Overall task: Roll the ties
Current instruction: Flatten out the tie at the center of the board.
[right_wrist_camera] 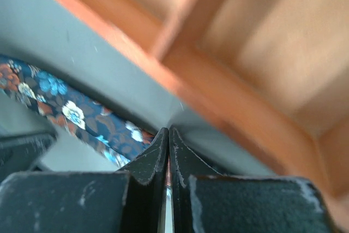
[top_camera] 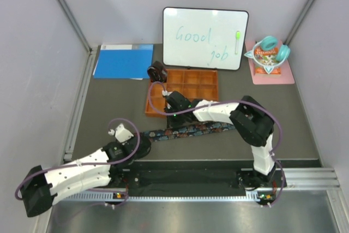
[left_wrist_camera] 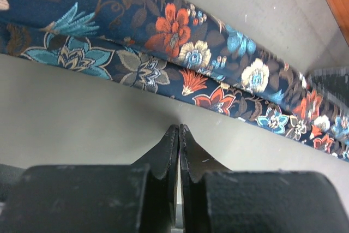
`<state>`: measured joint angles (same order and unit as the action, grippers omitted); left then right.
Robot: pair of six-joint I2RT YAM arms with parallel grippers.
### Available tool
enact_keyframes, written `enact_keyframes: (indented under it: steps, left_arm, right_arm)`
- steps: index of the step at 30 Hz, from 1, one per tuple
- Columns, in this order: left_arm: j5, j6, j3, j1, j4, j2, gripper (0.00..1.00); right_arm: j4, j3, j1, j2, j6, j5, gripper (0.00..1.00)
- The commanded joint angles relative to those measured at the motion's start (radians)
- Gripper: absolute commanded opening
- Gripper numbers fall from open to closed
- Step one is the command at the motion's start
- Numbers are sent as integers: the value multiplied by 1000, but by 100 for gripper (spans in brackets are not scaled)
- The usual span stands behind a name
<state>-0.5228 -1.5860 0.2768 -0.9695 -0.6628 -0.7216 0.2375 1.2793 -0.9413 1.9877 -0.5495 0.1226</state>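
Observation:
A dark navy tie [top_camera: 191, 130] with a floral print lies flat in a long strip across the table, in front of the orange tray. In the left wrist view this tie [left_wrist_camera: 180, 53] runs just beyond the tips of my left gripper [left_wrist_camera: 179, 126], which is shut with nothing in it. Seen from above, my left gripper [top_camera: 142, 144] sits at the strip's left end. My right gripper [right_wrist_camera: 168, 129] is shut and empty, hovering by the tray's near edge [right_wrist_camera: 218, 91], with the tie [right_wrist_camera: 71, 113] just in front of it. A dark rolled tie [top_camera: 157, 72] sits by the tray's far left corner.
The orange compartment tray [top_camera: 188, 88] stands behind the strip, where my right gripper [top_camera: 167, 102] reaches. A whiteboard [top_camera: 205, 38] leans at the back. A blue folder [top_camera: 123, 61] lies back left. A pink mat with teal headphones [top_camera: 268, 58] lies back right.

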Motion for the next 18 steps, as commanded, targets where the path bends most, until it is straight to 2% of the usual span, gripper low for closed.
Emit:
enact_keyframes:
  steps: [1, 7, 16, 18]
  left_arm:
    - [-62, 34, -1, 0, 71, -44, 6]
    - [-103, 83, 7, 2, 115, -91, 7]
    - [-91, 164, 1, 2, 222, -200, 7]
    - [-91, 191, -7, 2, 297, -231, 7]
  right_arm:
    - [5, -136, -11, -75, -26, -18, 0]
    - [-27, -251, -10, -156, -44, -27, 0]
    - [25, -276, -10, -216, -41, -90, 0]
    - [36, -293, -7, -240, -44, -113, 0]
